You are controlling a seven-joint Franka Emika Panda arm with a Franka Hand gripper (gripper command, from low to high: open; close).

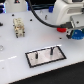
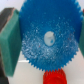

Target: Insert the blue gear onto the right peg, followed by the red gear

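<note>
The blue gear fills the wrist view, flat, with its centre hole showing. My gripper is shut on it, and a green finger pad presses on each side of its rim. Just beyond its edge lies the red gear. At the exterior view's right, the gripper holds the blue gear low over the white table, with the red gear beside it. The right peg stands on the grey plate, well away from the gripper.
The other peg stands on the same plate, toward the exterior view's left. A small beige block-like object sits at the back left. Dark cables run across the back of the table.
</note>
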